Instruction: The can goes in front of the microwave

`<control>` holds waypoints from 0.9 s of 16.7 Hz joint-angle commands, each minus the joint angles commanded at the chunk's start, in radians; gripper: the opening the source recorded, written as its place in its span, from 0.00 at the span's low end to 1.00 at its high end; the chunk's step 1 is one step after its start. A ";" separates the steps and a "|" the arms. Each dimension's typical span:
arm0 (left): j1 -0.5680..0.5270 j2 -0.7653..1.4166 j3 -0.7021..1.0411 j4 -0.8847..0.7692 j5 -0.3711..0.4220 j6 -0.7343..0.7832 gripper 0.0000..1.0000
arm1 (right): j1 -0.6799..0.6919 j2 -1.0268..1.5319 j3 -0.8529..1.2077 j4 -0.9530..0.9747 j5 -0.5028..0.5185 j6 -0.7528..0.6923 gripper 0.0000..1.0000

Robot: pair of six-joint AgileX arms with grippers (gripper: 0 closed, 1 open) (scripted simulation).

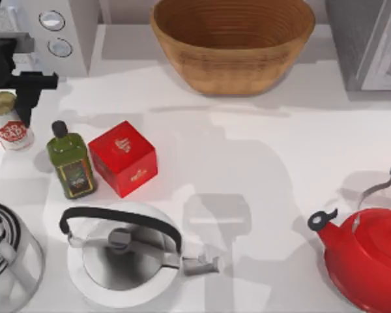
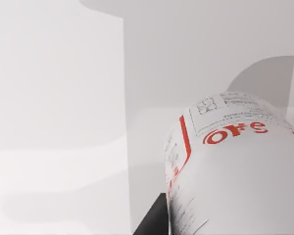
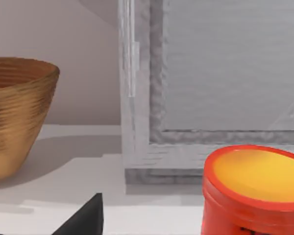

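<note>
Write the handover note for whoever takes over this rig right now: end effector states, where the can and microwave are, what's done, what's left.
Left end effector: at the table's far left, gripping the can.
Right end effector: near the grey appliance, by a red container.
The can is held just in front of the microwave, left of the oil bottle.
Done: can is grasped.
Left: set the can down, release it, pull the left arm away.

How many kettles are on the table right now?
3. A white kettle sits front centre-left, a red kettle at the front right, and a steel one is cut off at the front-left edge. More could lie outside the frame.
</note>
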 joint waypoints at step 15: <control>0.000 0.000 0.000 0.000 0.000 0.000 1.00 | 0.000 0.000 0.000 0.000 0.000 0.000 1.00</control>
